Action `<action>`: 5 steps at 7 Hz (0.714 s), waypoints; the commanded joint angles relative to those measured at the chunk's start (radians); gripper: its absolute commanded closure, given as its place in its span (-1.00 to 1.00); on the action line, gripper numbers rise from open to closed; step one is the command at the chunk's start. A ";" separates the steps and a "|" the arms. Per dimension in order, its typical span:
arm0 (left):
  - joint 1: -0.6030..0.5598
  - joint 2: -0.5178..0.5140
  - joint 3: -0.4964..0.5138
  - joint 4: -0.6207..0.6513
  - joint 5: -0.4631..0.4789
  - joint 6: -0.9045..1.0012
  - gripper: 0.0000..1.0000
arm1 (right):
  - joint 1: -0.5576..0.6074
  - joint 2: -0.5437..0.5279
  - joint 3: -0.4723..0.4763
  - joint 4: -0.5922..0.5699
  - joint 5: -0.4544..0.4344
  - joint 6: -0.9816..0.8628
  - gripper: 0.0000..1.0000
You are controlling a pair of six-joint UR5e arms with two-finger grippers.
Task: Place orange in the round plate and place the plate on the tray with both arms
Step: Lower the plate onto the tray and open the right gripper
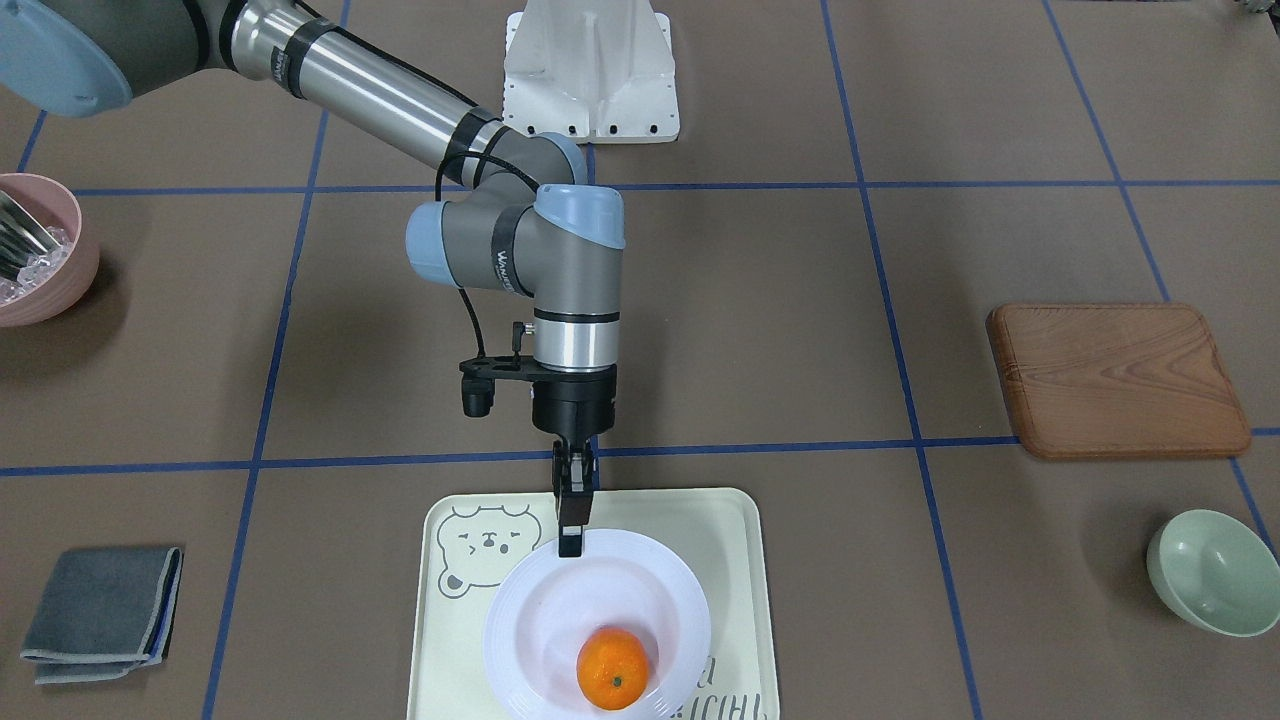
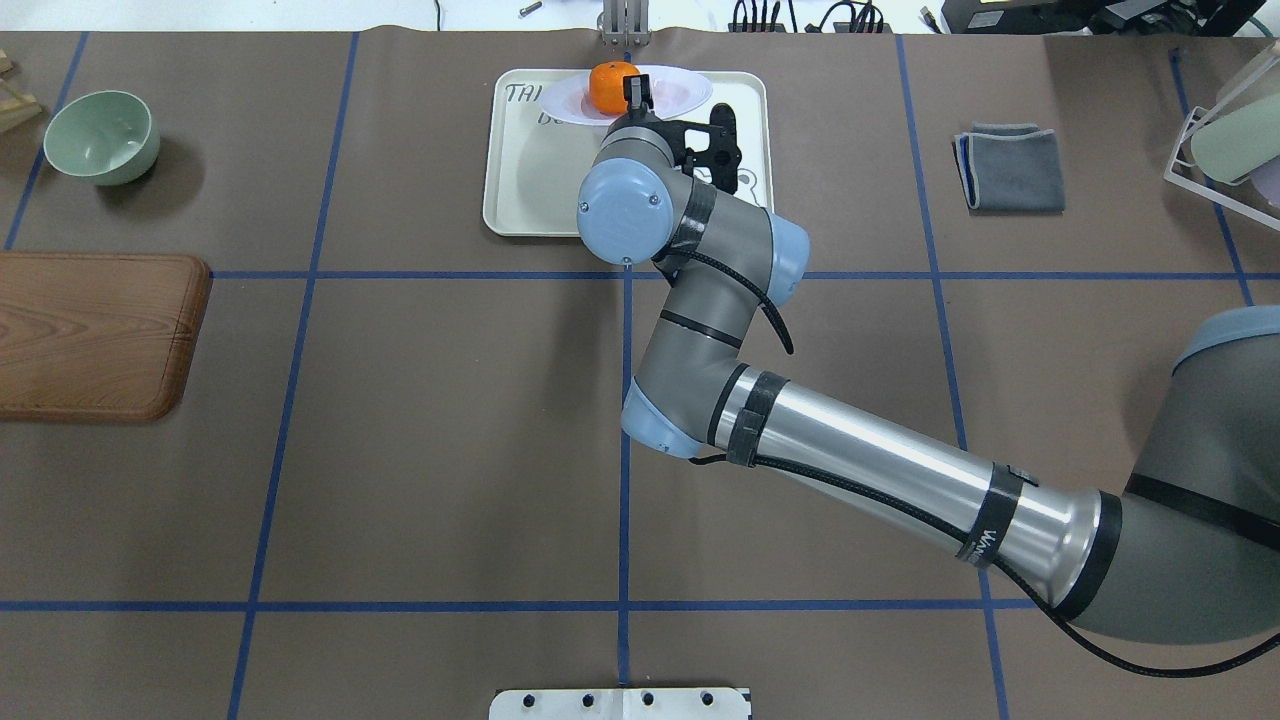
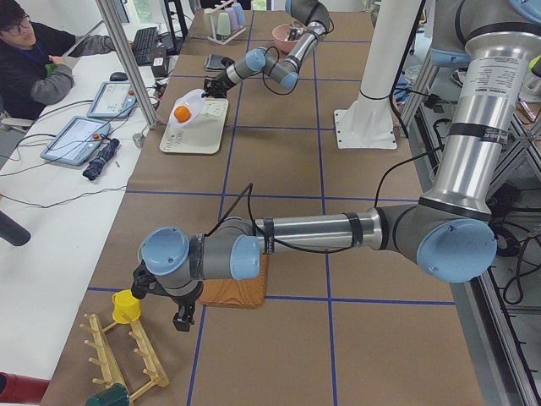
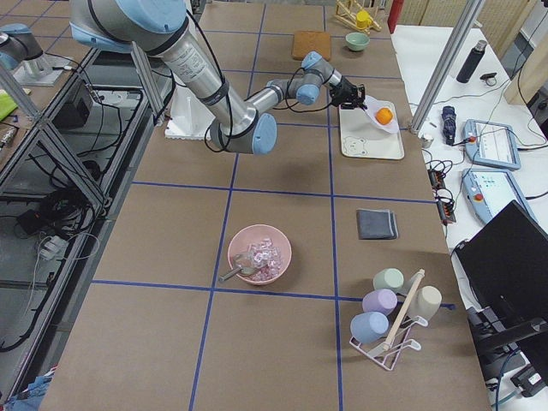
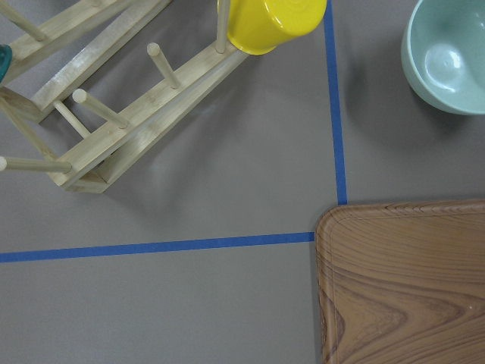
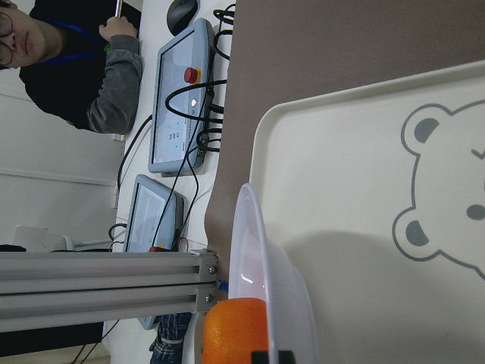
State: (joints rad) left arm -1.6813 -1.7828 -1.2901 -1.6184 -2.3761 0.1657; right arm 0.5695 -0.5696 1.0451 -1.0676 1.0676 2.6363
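My right gripper (image 1: 570,538) is shut on the near rim of the glossy white round plate (image 1: 560,620). The orange (image 1: 612,668) lies inside the plate, on the side away from the fingers. In the right wrist view the plate (image 6: 254,250) is tilted and held a little above the cream bear tray (image 6: 341,174), casting a shadow on it. Overhead, the plate (image 2: 680,90) sits over the tray's (image 2: 530,180) far end. My left gripper (image 3: 181,320) hangs far away beside a wooden board; I cannot tell whether it is open or shut.
A brown wooden board (image 1: 1115,380) and a pale-green bowl (image 1: 1210,570) lie on my left side. A pink bowl (image 1: 35,250) and a folded grey cloth (image 1: 100,610) are on my right. A wooden rack with a yellow cup (image 5: 276,19) stands near the left wrist. A person (image 3: 34,59) sits at the side desk.
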 commanded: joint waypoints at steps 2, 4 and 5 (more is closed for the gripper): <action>0.000 -0.001 0.000 0.002 0.000 -0.002 -0.97 | -0.042 0.002 -0.013 -0.003 -0.021 -0.018 -0.24; 0.002 -0.001 0.000 0.000 0.000 -0.002 -0.97 | -0.060 -0.048 0.094 -0.003 -0.025 -0.130 -1.00; 0.000 -0.001 0.000 0.002 0.000 -0.002 -0.97 | -0.069 -0.128 0.231 -0.005 -0.015 -0.216 -1.00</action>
State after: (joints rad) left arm -1.6806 -1.7840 -1.2901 -1.6175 -2.3761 0.1642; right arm 0.5109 -0.6228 1.1434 -1.0710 1.0450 2.5133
